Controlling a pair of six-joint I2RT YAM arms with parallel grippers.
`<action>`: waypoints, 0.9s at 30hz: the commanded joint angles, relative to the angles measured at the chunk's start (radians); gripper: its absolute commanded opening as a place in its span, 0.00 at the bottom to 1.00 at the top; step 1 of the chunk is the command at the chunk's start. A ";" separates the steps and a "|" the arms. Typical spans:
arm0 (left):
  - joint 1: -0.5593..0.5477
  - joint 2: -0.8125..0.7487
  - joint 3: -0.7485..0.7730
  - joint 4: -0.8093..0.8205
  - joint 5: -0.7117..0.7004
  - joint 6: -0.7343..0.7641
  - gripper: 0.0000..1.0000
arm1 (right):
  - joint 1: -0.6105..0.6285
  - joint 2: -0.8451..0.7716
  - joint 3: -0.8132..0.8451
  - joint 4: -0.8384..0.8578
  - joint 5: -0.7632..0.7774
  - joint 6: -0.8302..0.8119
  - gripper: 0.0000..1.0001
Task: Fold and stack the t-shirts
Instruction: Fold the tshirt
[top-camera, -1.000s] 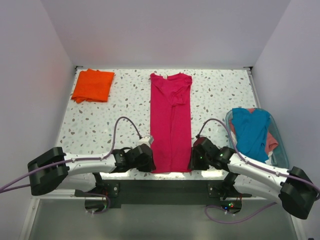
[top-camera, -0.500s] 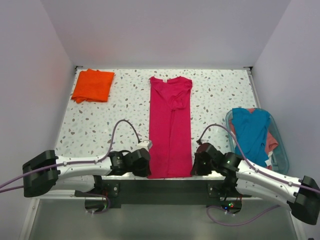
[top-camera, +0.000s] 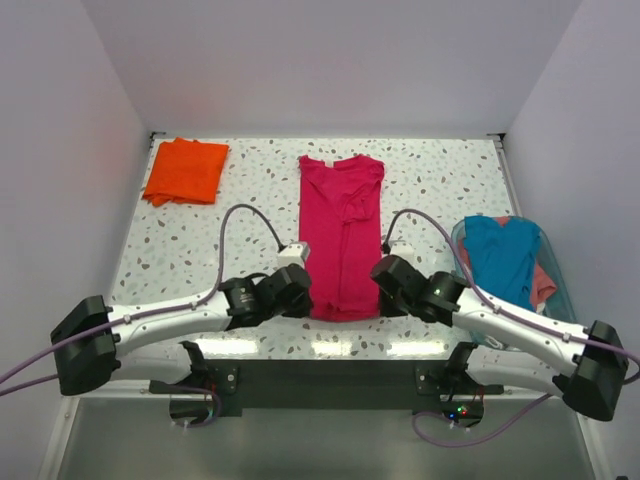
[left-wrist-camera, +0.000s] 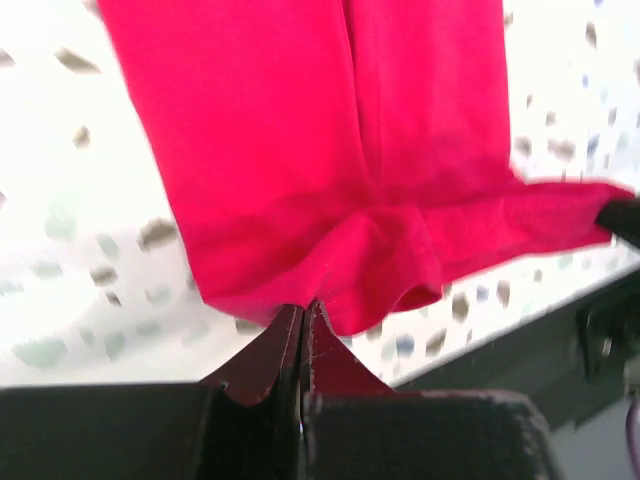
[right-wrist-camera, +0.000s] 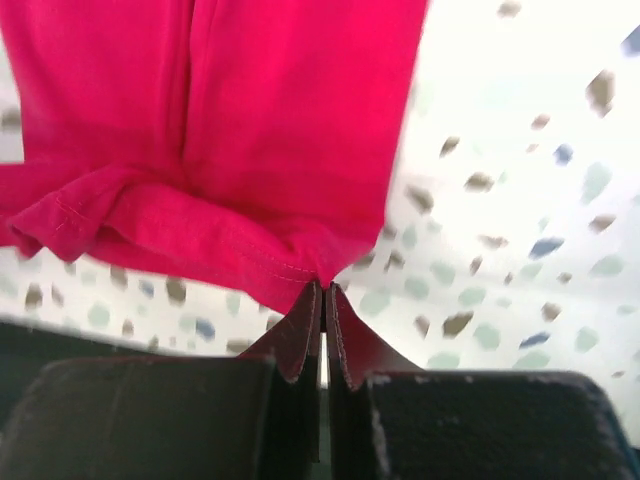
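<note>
The magenta-red t-shirt (top-camera: 341, 232) lies lengthwise down the middle of the table, its near hem lifted and carried toward the far side. My left gripper (top-camera: 303, 298) is shut on the hem's left corner (left-wrist-camera: 300, 300). My right gripper (top-camera: 378, 298) is shut on the hem's right corner (right-wrist-camera: 322, 278). The hem sags in a fold between them (left-wrist-camera: 400, 270). A folded bright orange t-shirt (top-camera: 186, 170) rests at the far left. A teal-blue t-shirt (top-camera: 502, 262) lies over a salmon-pink one (top-camera: 544, 284) in the tub at the right.
The clear blue-rimmed tub (top-camera: 564, 300) stands at the table's right edge, close to my right arm. Speckled tabletop (top-camera: 215, 235) lies between the orange shirt and the magenta-red one. The table's dark front edge (left-wrist-camera: 560, 320) runs just behind the grippers.
Both grippers closed on the near hem corners at the front edge, then moved away from the bases, carrying the hem up the table so the shirt looks shorter.
</note>
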 joint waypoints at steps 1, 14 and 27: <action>0.100 0.053 0.079 0.100 -0.080 0.080 0.00 | -0.074 0.094 0.113 0.046 0.169 -0.095 0.00; 0.326 0.320 0.291 0.224 -0.112 0.150 0.00 | -0.382 0.461 0.319 0.338 0.068 -0.222 0.00; 0.465 0.561 0.435 0.321 -0.005 0.215 0.00 | -0.541 0.737 0.492 0.431 -0.099 -0.255 0.00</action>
